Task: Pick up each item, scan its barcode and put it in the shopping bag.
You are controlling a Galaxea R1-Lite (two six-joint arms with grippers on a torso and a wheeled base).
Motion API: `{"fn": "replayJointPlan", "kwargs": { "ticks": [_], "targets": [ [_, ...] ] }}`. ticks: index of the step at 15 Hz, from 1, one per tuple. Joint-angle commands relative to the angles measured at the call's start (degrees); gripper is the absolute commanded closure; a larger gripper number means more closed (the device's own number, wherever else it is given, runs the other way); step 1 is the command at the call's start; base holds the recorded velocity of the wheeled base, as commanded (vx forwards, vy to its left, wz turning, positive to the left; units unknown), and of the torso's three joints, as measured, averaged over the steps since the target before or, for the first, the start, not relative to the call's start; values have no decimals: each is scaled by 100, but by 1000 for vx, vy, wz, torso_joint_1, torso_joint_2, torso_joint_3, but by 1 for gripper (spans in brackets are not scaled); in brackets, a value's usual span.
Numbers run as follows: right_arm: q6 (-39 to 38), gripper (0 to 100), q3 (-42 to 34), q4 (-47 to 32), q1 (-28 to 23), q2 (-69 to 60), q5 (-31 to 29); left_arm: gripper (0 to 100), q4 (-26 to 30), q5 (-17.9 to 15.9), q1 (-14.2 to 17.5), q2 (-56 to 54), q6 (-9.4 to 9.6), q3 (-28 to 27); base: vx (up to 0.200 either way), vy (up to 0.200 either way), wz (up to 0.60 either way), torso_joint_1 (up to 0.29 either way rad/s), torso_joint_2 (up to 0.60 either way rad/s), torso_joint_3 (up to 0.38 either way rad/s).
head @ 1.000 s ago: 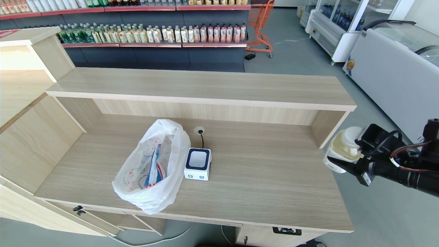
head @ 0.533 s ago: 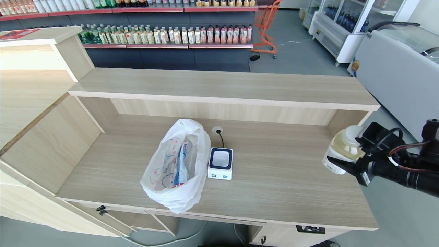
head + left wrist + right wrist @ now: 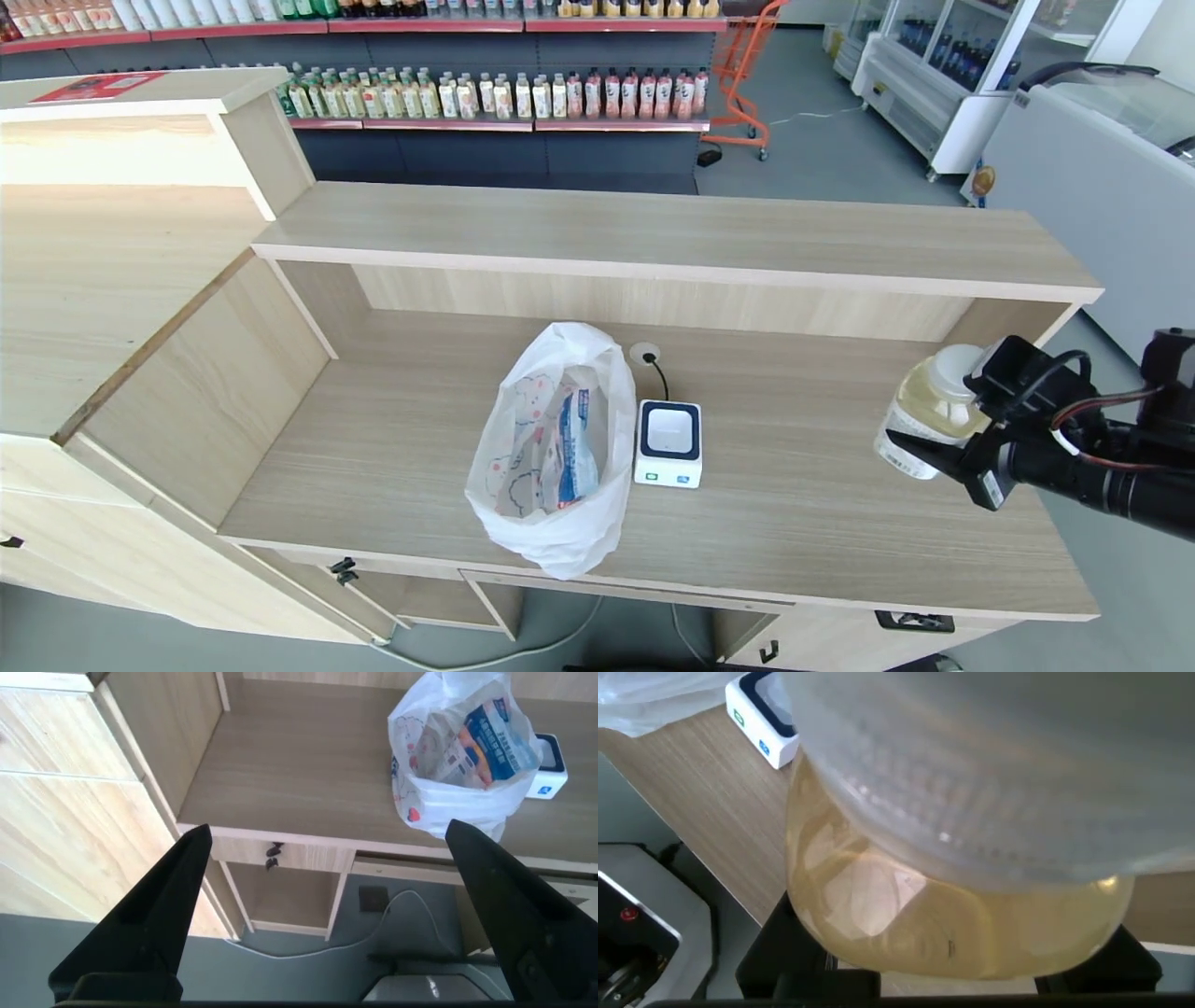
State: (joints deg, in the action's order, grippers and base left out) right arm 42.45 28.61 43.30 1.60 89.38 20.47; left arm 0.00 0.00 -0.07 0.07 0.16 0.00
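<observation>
Bottle of pale liquid clamped in right end effector, above right end of tabletop. Scanner well off to its left, shopping bag just beyond scanner.

Risks:
- heavy, smooth bottle pivots or slips in grip on swing
- label faces away from scanner window, no read

Left end effector spread open, empty, raised before tabletop front.

Versus earlier: camera shifted, scene slid right. Bottle now over tabletop, not off its end. Grip unchanged.

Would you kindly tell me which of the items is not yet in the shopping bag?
The white-capped bottle of yellowish liquid, held by the right gripper at the counter's right end; the blue packet already sits inside the shopping bag.
</observation>
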Motion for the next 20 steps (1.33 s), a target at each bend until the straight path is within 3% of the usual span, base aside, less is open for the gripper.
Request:
{"fn": "replayJointPlan", "kwargs": {
  "ticks": [1, 4, 10, 16, 20],
  "targets": [
    [0, 100, -5, 3, -1, 18, 1, 0, 0, 0, 7, 1, 2, 0, 0, 0, 0, 0, 0, 0],
    [-219, 100, -49, -6, 25, 9, 19, 0, 0, 0, 7, 1, 2, 0, 0, 0, 0, 0, 0, 0],
    [-439, 100, -180, -6, 42, 18, 63, 0, 0, 0, 7, -7, 37, 0, 200, 0, 0, 0, 1, 2],
    [-659, 100, 30, 12, 412, 651, 783, 0, 0, 0, 7, 1, 2, 0, 33, 0, 0, 1, 2, 0],
    [-131, 100, 136, 284, 447, 1415, 1557, 0, 0, 0, 7, 1, 2, 0, 0, 0, 0, 0, 0, 0]
  ]
}}
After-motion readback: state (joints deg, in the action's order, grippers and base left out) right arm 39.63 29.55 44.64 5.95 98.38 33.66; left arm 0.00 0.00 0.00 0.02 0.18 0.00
